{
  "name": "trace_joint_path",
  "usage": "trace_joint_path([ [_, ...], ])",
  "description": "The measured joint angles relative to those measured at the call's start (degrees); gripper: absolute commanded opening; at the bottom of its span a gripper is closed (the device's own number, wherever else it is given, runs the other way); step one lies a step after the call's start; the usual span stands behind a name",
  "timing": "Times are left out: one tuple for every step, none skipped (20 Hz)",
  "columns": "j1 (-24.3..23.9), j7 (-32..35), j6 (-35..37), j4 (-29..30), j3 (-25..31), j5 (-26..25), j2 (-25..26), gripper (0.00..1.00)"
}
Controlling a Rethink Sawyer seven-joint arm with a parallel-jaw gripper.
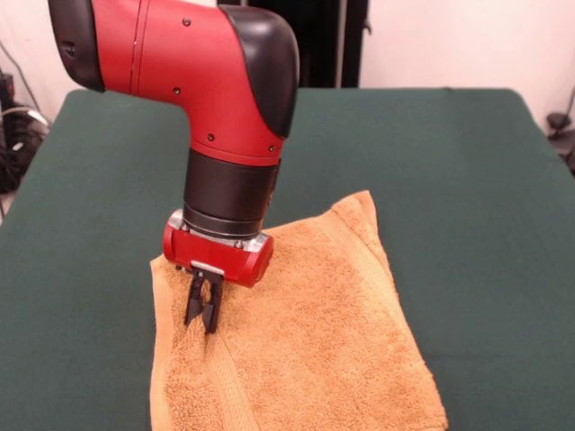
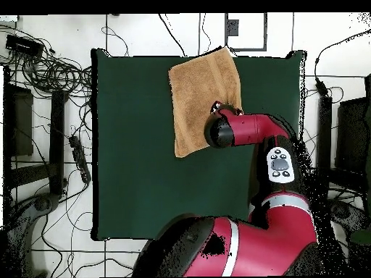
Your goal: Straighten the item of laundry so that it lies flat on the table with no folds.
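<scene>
The item of laundry, an orange-tan terry towel, lies skewed on the dark green table, and its near end runs off the bottom of the front view. A woven band runs along it near each long edge. My gripper slants down at the towel's left edge, fingers drawn close together with their tips in the cloth. In the overhead view the towel sits at the table's top edge with one corner poking past it, and the arm's wrist hides the gripper and the towel's lower right part.
Cables and floor clutter surround the table in the overhead view. The red arm reaches across the table's right side. Green surface extends to the left of the towel and below it in that view.
</scene>
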Motion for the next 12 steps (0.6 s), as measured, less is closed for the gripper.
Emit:
trace_joint_path([
  [0.3, 0.0, 0.0, 0.0, -0.4, 0.0, 0.0, 0.0],
  [0.6, 0.0, 0.0, 0.0, -0.7, 0.0, 0.0, 0.0],
  [0.9, 0.0, 0.0, 0.0, -1.1, 0.0, 0.0, 0.0],
  [1.3, 0.0, 0.0, 0.0, -1.5, 0.0, 0.1, 0.0],
  [1.6, 0.0, 0.0, 0.1, -1.8, 0.0, 0.1, 0.0],
  [1.8, 0.0, 0.0, 0.2, -2.0, 0.0, 0.0, 0.0],
  [1.9, 0.0, 0.0, 0.3, -2.3, 0.0, 0.0, 0.0],
  [2.1, 0.0, 0.0, 0.4, -2.5, 0.0, 0.0, 0.0],
  [2.4, 0.0, 0.0, 0.6, -3.0, 0.0, -0.1, 0.0],
  [2.8, 0.0, 0.0, 0.9, -3.4, 0.0, -0.2, 0.0],
  [3.2, 0.0, 0.0, 1.4, -3.9, 0.0, -0.4, 0.0],
  [3.4, 0.0, 0.0, 1.8, -4.2, 0.0, -0.6, 0.0],
])
